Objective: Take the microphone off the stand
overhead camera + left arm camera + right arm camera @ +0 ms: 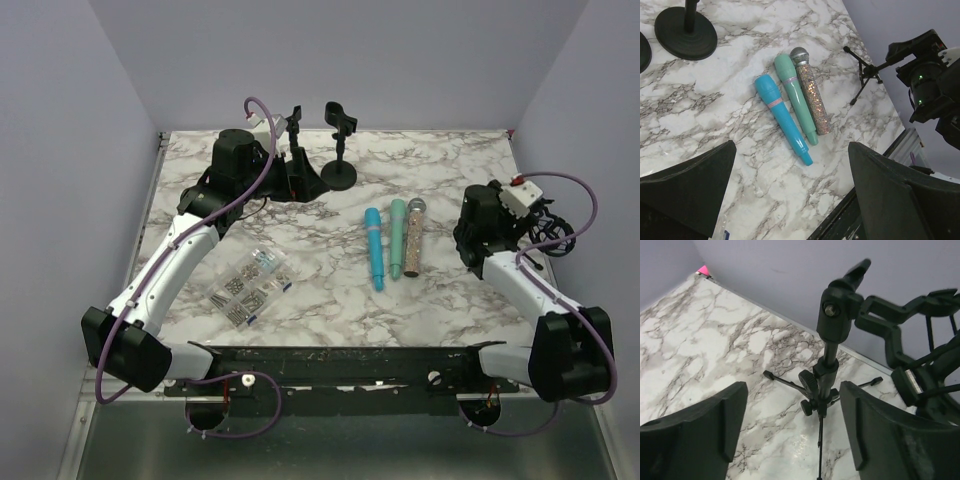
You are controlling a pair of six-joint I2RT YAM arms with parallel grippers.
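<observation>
Three microphones lie side by side on the marble table: a blue one (374, 249) (782, 117), a teal one (397, 238) (796, 97) and a glittery one (413, 237) (812, 92). None sits in a stand. A black tripod stand (827, 365) (865, 75) rises just beyond my right gripper (792, 430) (497, 222), which is open and empty; the stand's clip (850, 280) holds nothing. My left gripper (790, 200) (295, 180) hangs open and empty at the back left, well away from the microphones.
A round-base stand (340, 150) (685, 35) with an empty clip is at the back centre. A second one (296, 150) stands beside the left gripper. A clear divided box of small parts (250, 285) lies front left. The purple wall is close behind the tripod.
</observation>
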